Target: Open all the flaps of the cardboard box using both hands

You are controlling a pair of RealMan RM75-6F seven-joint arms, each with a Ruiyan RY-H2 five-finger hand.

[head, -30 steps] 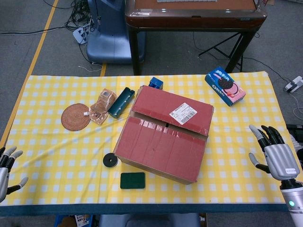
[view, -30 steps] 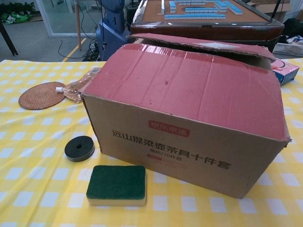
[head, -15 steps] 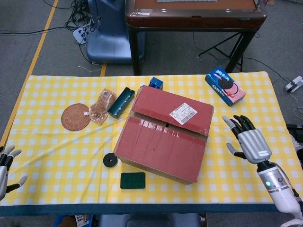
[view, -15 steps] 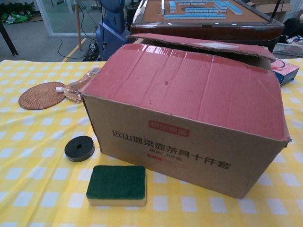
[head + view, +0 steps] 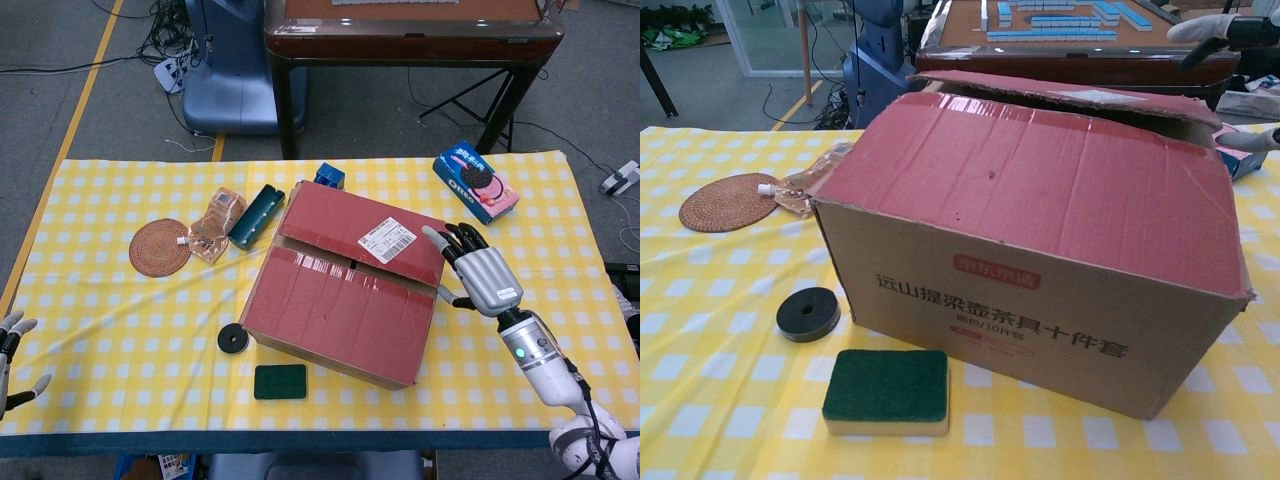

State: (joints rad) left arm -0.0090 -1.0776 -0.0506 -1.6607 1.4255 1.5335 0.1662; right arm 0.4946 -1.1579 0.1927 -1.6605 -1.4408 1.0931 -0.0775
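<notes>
Head view: my right robot hand (image 5: 478, 277), fingers spread and empty, sits beside the cardboard box (image 5: 345, 285) far flap (image 5: 362, 232) to lift it; left robot hand (image 5: 12, 358) waits open at the worktop (image 5: 120, 310) edge

Your right hand (image 5: 483, 280) has a light grey metallic back plate, with black fingers (image 5: 462, 238), only the index finger and thumb capped in pale grey tips. Behind it, your right forearm (image 5: 541, 362) is a glossy white-silver shell with dark seams at the wrist and a small green light glowing near it. Your left hand (image 5: 10, 355) shows only dark fingers with pale grey tips.
</notes>
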